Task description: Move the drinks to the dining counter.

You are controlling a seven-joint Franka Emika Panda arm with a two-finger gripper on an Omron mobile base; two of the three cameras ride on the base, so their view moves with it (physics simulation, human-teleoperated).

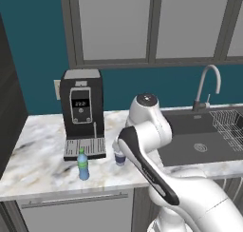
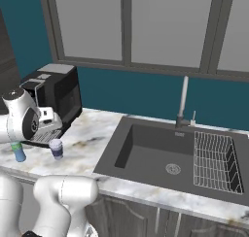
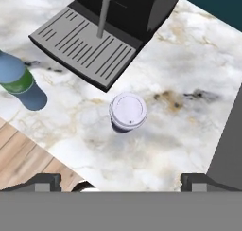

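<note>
Left base view: arm (image 1: 142,155) half hides the lidded cup (image 1: 119,158).

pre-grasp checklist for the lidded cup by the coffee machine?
1. Gripper open: ok, fingertips stand wide apart.
2. Gripper empty: ok.
3. Lidded cup upright, lid on: ok.
4. Cup between the fingertips: not ok, it sits ahead of them in the hand view.
5. Space around cup: ok, apart from the coffee machine tray and the small bottle.
6. Height above cup: cannot tell.
</note>
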